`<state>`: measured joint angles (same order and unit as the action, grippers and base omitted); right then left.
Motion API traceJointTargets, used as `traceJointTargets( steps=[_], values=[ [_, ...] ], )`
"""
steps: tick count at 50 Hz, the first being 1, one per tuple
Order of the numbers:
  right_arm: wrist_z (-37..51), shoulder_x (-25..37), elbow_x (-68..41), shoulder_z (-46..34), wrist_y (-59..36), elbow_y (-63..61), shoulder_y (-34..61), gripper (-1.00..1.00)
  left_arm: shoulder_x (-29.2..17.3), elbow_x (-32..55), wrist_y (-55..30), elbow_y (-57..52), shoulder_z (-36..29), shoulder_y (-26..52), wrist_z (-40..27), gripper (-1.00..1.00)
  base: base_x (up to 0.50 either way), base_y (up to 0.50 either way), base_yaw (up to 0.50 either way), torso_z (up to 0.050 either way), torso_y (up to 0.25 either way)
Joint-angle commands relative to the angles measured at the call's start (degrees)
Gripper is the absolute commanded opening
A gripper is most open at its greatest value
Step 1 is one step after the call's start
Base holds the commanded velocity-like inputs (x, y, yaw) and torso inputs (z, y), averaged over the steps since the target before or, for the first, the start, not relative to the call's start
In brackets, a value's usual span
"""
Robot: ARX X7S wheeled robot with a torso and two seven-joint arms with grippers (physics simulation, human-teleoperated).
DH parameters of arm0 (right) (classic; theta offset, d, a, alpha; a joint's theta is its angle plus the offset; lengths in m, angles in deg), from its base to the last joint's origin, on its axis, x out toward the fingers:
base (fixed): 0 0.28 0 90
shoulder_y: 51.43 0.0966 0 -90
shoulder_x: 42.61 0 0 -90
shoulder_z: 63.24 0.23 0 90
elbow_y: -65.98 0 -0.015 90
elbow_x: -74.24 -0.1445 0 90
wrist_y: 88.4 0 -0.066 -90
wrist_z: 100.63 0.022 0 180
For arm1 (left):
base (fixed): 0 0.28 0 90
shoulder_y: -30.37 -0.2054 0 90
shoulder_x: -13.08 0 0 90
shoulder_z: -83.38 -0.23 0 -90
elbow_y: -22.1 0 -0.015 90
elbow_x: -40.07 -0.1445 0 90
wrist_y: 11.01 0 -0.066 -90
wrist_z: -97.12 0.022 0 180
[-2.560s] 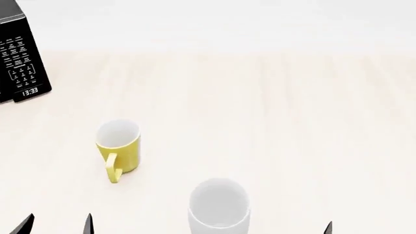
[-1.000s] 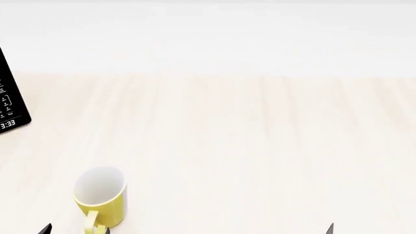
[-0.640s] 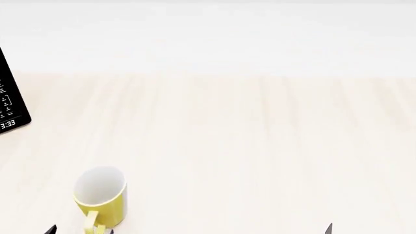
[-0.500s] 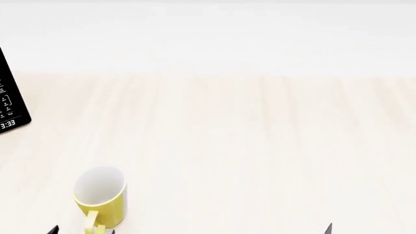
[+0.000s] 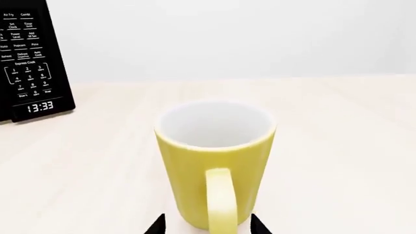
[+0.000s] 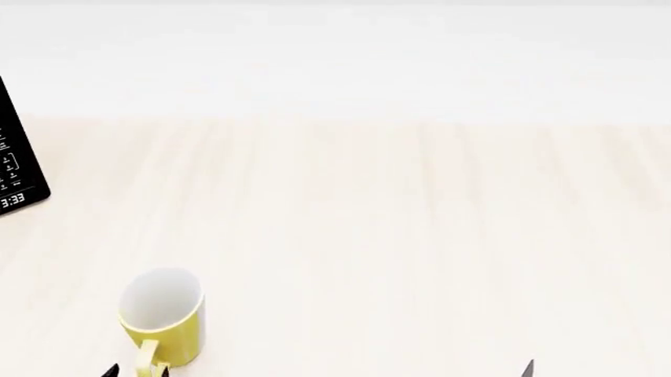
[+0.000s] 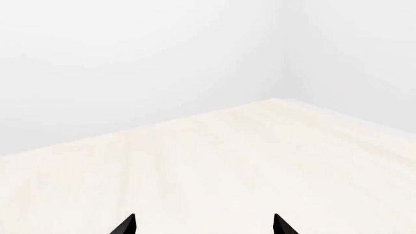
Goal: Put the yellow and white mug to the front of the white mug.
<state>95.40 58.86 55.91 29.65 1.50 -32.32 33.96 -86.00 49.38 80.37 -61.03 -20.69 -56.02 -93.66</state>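
The yellow and white mug (image 6: 163, 318) stands upright near the front left of the pale wooden table, with its handle toward me. In the left wrist view the mug (image 5: 215, 161) fills the middle; its yellow side, handle and white inside show. My left gripper (image 5: 208, 226) is open, with its dark fingertips (image 5: 158, 226) on either side of the mug's base and handle, apart from them. In the head view only the tips of the left gripper (image 6: 137, 372) show. My right gripper (image 7: 203, 226) is open and empty over bare table. The white mug is out of view.
A black microwave (image 6: 16, 173) with a keypad and clock stands at the far left, and also shows in the left wrist view (image 5: 32, 58). A white wall runs along the table's back edge (image 6: 335, 118). The right wrist view shows the table's far corner (image 7: 276, 101).
The head view has shifted, so the white mug has dropped out of view. My left gripper's tips have moved right, toward the yellow mug's handle. The mug has not moved.
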Motion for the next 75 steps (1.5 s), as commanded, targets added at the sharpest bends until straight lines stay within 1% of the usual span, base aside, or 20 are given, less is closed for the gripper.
traceJointTargets(
  steps=[1,9,35,38,41,46,50,58,64,66,74,75],
  values=[
    [0.14,0.23,-0.17,-0.44,0.17,0.60,0.25,1.00,-0.27,1.46,1.66,-0.97,0.04,-0.59,0.39,-1.00,0.00,0.00,0.00,0.000,0.000],
    [0.34,0.41,-0.31,-0.63,0.31,0.53,0.18,1.00,-0.57,2.59,2.65,-1.01,0.03,-0.87,0.98,-1.00,0.00,0.00,0.00,0.000,0.000],
    [1.16,1.05,-1.04,-0.85,0.40,-0.14,-0.17,1.00,-1.82,5.78,2.11,-1.23,-0.22,-0.55,2.56,-1.00,0.00,0.00,0.00,0.000,0.000],
    [1.30,1.10,-0.95,-0.99,0.41,-0.18,-0.17,1.00,-2.67,6.15,4.40,-4.00,-0.49,-2.02,3.70,-1.00,0.00,0.00,0.00,0.000,0.000],
    [1.35,1.15,-0.99,-1.09,0.44,-0.22,-0.18,1.00,-3.37,6.12,5.60,-7.47,-0.37,-3.76,3.42,-1.00,0.00,0.00,0.00,0.000,0.000],
    [1.46,1.25,-1.07,-1.21,0.50,-0.17,-0.15,1.00,-4.71,6.31,4.55,-13.56,0.14,-6.34,1.92,-1.00,0.00,0.00,0.00,0.000,0.000],
    [1.59,1.31,-1.14,-1.28,0.57,-0.31,-0.26,1.00,-5.42,6.36,4.84,-15.64,0.28,-7.29,1.73,-1.00,0.00,0.00,0.00,0.000,0.000],
    [1.79,1.49,-1.33,-1.40,0.61,-0.45,-0.29,1.00,-5.70,6.98,5.24,-15.98,-0.03,-7.47,2.16,-1.00,0.00,0.00,0.00,0.000,0.000],
    [1.91,1.60,-1.56,-1.40,0.72,-0.34,-0.28,1.00,-5.61,7.01,5.47,-14.30,-0.31,-6.37,2.53,-1.00,0.00,0.00,0.00,0.000,0.002],
    [1.93,1.66,-1.54,-1.48,0.73,-0.31,-0.28,1.00,-5.84,8.05,5.65,-13.55,-0.90,-5.93,4.18,-1.00,0.00,0.00,0.00,0.000,0.000],
    [2.11,1.87,-1.82,-1.40,0.95,-0.39,-0.51,1.00,-5.48,8.15,6.53,-10.55,-2.10,-3.42,6.08,-1.00,0.00,0.00,0.00,0.000,0.000],
    [2.11,1.90,-1.92,-1.38,0.94,-0.47,-0.55,1.00,-6.01,9.59,5.73,-10.79,-2.51,-2.47,7.78,-1.00,0.00,0.00,0.00,0.000,0.000]
  ],
)
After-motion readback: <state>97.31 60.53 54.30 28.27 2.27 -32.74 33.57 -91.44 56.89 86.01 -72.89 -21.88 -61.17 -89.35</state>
